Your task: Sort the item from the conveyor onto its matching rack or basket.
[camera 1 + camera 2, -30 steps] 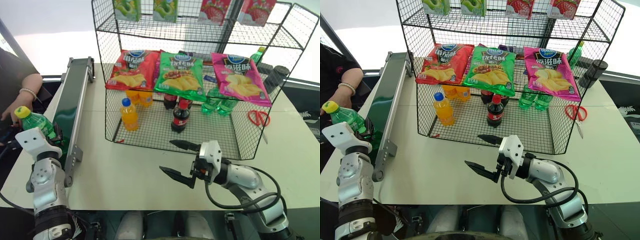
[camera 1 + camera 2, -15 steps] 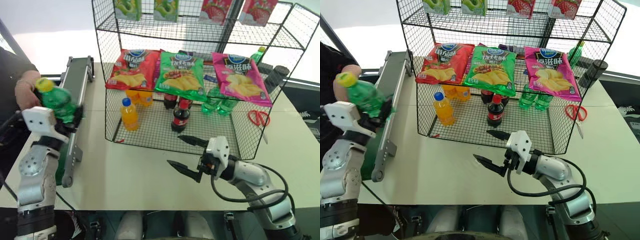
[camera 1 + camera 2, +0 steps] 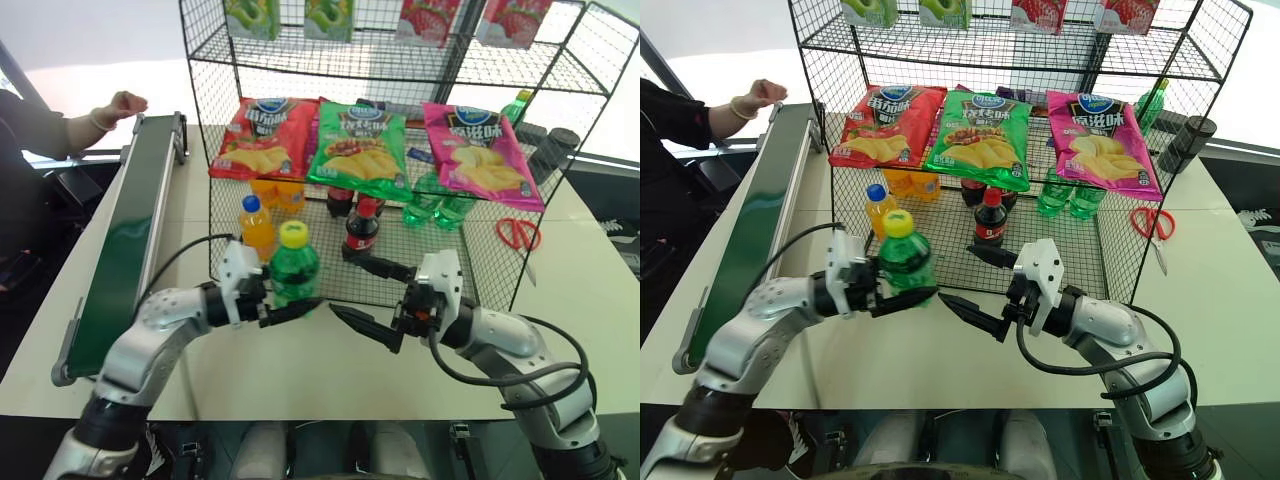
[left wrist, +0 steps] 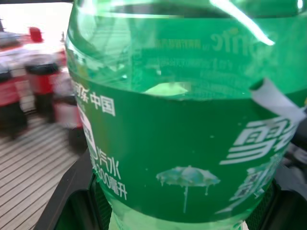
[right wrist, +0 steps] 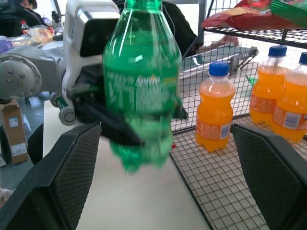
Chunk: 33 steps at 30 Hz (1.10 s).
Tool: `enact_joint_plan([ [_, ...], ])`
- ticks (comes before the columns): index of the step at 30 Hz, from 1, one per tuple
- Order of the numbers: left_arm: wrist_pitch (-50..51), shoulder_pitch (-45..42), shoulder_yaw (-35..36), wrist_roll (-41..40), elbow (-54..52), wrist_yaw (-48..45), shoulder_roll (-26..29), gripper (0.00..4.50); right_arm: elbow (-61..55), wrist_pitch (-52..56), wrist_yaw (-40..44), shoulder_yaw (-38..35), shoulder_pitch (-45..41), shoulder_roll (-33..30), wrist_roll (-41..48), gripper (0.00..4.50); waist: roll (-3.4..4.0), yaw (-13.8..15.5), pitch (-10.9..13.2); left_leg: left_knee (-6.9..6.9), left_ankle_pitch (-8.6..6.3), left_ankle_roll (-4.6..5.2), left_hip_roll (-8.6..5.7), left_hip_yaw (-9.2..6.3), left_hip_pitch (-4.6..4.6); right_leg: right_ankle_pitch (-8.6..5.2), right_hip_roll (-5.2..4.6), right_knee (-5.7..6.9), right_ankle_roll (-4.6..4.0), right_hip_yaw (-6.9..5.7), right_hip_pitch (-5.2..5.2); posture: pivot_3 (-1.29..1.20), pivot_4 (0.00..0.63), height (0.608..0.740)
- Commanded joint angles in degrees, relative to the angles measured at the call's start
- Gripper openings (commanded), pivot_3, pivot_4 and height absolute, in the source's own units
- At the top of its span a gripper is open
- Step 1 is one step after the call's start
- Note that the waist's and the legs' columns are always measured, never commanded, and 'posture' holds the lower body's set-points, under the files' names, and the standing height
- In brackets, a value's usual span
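Closest in: right gripper, jaws spread wide but not fully, empty, aimed level toward the bottle just off its tips. Nothing between those fingers; nothing touched.

Just beyond the open jaws: left gripper, clamped on the small green soda bottle, gripping the lower body across the label band. Bottle upright, yellow cap on top, held above the table just in front of the black wire rack, well clear of the conveyor off to the far side of the left arm.

Handling, as a judgement: probably full or nearly so, hence moderately heavy for its size. Thin plastic wall, likely to give a little under squeeze; smooth and somewhat slippery, the label offering slightly more bite. Best hold for a second gripper: the body above the left fingers, around the upper label or the shoulder below the cap, leaving the present grip undisturbed. Cap and neck too narrow for a sure hold.

Farther from the jaws, inside the rack: orange drink bottles, dark cola bottles, and green bottles toward the right-hand end, the likely matching spot. Above them, crisp bags hanging from the shelf. Scissors on the table beyond the rack. At the conveyor's far end, a person's hand.
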Motion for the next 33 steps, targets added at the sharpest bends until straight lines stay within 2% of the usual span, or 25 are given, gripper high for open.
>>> enact_joint_plan([
  [1,-4.02,-4.28,-3.31,2.52,1.67,-4.26,-2.19,2.78,-3.0,0.27,-1.17,1.03,-1.07,0.76,0.53,4.5,0.0,0.02,0.0,0.0,0.0,0.0,0.0,0.0,-0.01,0.0,0.03,0.0,0.0,0.0,-0.02,0.0,0.15,0.732],
  [13,-8.04,-9.72,-6.88,7.17,7.02,-8.22,-7.59,2.78,-3.76,0.72,-2.06,0.89,1.78,0.91,1.81,4.5,0.0,0.02,0.0,0.04,-0.01,0.04,0.06,-0.02,-0.01,0.0,0.15,0.04,0.0,0.05,-0.01,0.0,0.15,0.732],
  [16,-8.64,-9.86,-6.9,7.95,7.42,-8.55,-7.82,2.78,-3.87,0.82,-1.54,0.75,2.38,0.63,2.35,3.73,0.01,0.0,-0.01,0.03,-0.01,0.04,0.06,-0.02,-0.01,0.0,0.16,0.04,0.0,0.05,-0.02,0.0,0.15,0.732],
  [17,-8.82,-9.83,-6.89,8.2,7.48,-8.61,-7.88,2.78,-3.89,0.82,-1.5,0.73,2.43,0.64,2.41,3.22,0.01,-0.02,-0.01,0.03,-0.01,0.04,0.06,-0.02,-0.01,0.0,0.16,0.04,0.0,0.05,-0.02,0.0,0.15,0.732],
  [18,-8.92,-9.81,-6.88,8.37,7.53,-8.66,-7.93,2.78,-3.91,0.81,-1.49,0.71,2.45,0.66,2.42,2.98,0.01,-0.01,0.0,0.04,-0.01,0.04,0.06,-0.02,0.0,0.0,0.16,0.04,0.0,0.05,-0.02,0.0,0.15,0.732],
  [21,-6.0,-9.69,-6.77,7.09,7.57,-9.3,-7.81,2.78,-3.52,0.44,-2.21,0.36,2.19,1.4,2.25,2.97,0.01,0.0,0.0,0.04,-0.01,0.04,0.07,-0.04,0.0,0.0,0.16,0.05,0.0,0.05,-0.02,0.0,0.15,0.732],
  [22,-5.34,-9.66,-6.56,6.94,7.66,-9.08,-7.85,3.8,-3.46,0.36,-2.24,0.36,2.22,1.45,2.16,2.97,0.01,0.0,0.0,0.04,-0.01,0.04,0.07,-0.03,0.0,0.0,0.16,0.05,0.0,0.05,-0.02,0.0,0.15,0.732],
  [23,-5.61,-9.61,-6.36,7.51,7.98,-8.58,-7.85,4.0,-3.44,0.24,-2.32,0.37,2.34,1.48,1.96,2.97,0.01,0.0,0.0,0.04,-0.01,0.04,0.07,-0.03,0.0,0.0,0.16,0.05,0.0,0.05,-0.02,0.0,0.15,0.732],
  [24,-5.82,-9.55,-6.25,7.96,8.17,-8.23,-7.85,4.38,-3.45,0.13,-2.37,0.38,2.48,1.5,1.79,2.97,0.01,0.0,0.0,0.04,-0.01,0.04,0.07,-0.03,0.0,0.0,0.16,0.05,0.0,0.05,-0.02,0.0,0.15,0.732],
  [33,-7.45,-3.93,-1.93,10.55,13.75,-3.51,-5.18,4.45,2.49,-6.89,-8.47,-6.42,1.94,3.31,-5.47,2.97,0.03,-0.02,-0.01,0.04,-0.01,0.04,0.08,-0.03,0.02,0.0,0.18,0.08,0.0,0.07,-0.04,0.0,0.15,0.732],
])
